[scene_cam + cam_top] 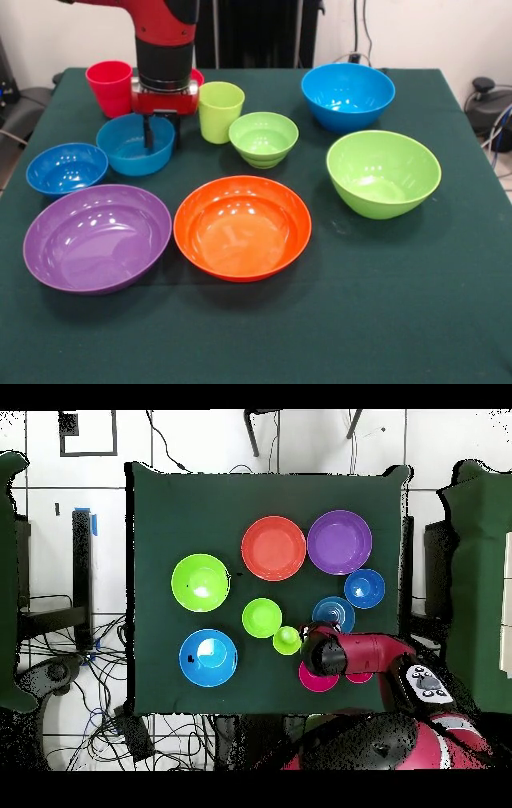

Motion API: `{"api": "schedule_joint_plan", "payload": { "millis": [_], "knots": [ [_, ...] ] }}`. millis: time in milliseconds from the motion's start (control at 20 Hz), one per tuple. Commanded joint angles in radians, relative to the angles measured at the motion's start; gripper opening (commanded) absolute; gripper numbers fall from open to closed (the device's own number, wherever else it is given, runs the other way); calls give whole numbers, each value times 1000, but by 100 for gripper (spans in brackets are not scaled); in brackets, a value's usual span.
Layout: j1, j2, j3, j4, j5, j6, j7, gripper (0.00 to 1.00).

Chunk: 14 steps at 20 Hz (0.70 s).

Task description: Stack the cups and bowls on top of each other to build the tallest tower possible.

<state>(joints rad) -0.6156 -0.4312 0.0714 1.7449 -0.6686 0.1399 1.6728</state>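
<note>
The gripper [160,134] hangs over the teal bowl [128,152], its fingers [149,133] apart astride the right rim, beside the green cup [219,111].

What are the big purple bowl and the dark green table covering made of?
The purple bowl looks like moulded plastic with a glossy finish: bright lamp reflections glint off its inside. The green covering seems to be cloth, matte and slightly fuzzy, with no shine; it drapes over the table's edges. Neither can be confirmed by look alone.
</note>
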Motion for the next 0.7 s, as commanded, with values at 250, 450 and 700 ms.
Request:
{"api": "schedule_joint_plan", "payload": {
  "millis": [250, 450, 700],
  "knots": [
    [-28, 75, 112, -19, -16, -39, 55, 0],
    [-15, 5, 128, 12, 18, 32, 47, 0],
    [24, -124, 147, 43, 86, 160, 32, 0]
  ]
}}
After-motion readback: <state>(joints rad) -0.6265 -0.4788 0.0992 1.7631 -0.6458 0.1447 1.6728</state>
